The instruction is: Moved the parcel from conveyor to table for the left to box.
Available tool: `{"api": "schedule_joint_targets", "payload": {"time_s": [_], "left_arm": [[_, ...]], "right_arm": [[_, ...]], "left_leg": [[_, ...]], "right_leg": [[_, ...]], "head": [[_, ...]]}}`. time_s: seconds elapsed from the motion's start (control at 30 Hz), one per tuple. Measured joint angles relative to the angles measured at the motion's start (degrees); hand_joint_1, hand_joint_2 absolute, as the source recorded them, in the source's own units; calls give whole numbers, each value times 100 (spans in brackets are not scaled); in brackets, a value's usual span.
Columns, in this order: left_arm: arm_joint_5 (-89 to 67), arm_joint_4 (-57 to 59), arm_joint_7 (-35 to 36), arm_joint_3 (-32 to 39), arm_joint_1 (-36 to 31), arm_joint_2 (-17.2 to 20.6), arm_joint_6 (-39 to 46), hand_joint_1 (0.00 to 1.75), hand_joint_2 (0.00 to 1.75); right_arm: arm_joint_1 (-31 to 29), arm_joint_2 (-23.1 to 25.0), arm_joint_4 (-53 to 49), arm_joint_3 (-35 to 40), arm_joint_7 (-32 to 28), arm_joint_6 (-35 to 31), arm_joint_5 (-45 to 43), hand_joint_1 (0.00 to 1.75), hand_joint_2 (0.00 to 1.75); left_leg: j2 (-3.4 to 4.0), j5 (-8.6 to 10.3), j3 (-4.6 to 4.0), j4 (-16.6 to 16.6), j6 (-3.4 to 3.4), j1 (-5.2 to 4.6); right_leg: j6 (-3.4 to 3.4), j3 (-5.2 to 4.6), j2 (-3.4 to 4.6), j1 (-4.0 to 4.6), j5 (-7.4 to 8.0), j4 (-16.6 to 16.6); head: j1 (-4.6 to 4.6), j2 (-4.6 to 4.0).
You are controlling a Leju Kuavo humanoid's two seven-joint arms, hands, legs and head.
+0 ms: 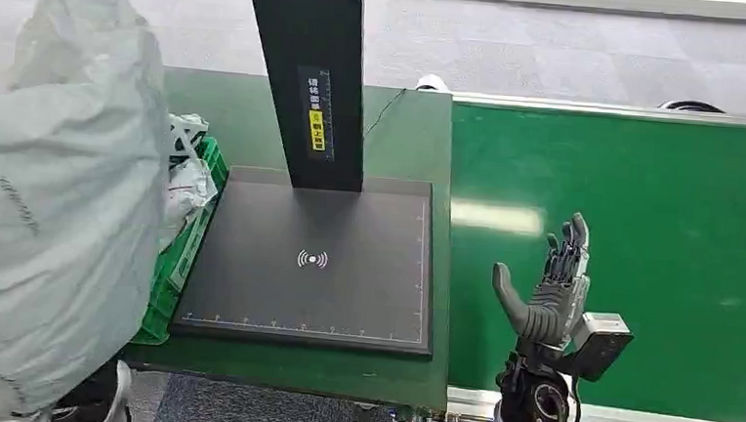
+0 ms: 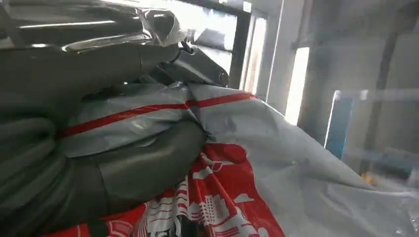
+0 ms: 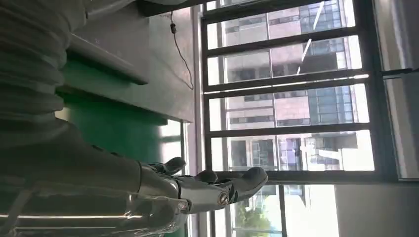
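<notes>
Head view, catalogued from the black scanner plate on the desk outward. Parcel: we list a large grey poly mailer bag, raised left of the plate, above the green crate. We judge it light, soft and slick, its film wrinkling; best held by bunching a fold, not by the flat face. Left robot hand: closed on the parcel, thumb and fingers pressed into the crumpled red-printed film. Right robot hand: right of the plate, over the green conveyor, fingers upright and spread, holding nothing.
</notes>
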Motion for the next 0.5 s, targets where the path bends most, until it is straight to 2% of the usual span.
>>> {"api": "schedule_joint_targets", "payload": {"time_s": [0.17,0.27,0.4,0.5], "left_arm": [[176,352,164,1202,-209,142,132,175,175],[-778,798,251,1691,-448,247,666,175,175],[-2415,1535,363,1947,-693,380,1509,175,175],[-4144,2160,853,1940,-841,500,2026,175,175]], "right_arm": [[52,4,-53,-52,0,72,-2,0,175],[54,37,-64,-78,0,88,4,0,175],[64,103,-101,-94,0,11,89,0,175],[130,118,-227,-85,0,-131,101,0,175]], "left_leg": [[1,0,1,0,0,2],[1,1,1,0,-1,2],[-1,2,1,1,0,1],[-6,2,1,2,0,0]], "right_leg": [[-1,-3,0,1,-1,0],[-1,-2,0,2,-1,1],[-1,0,-1,0,0,1],[-1,0,-5,-1,-1,1]], "head": [[-2,0],[0,0],[0,0],[2,0]]}}
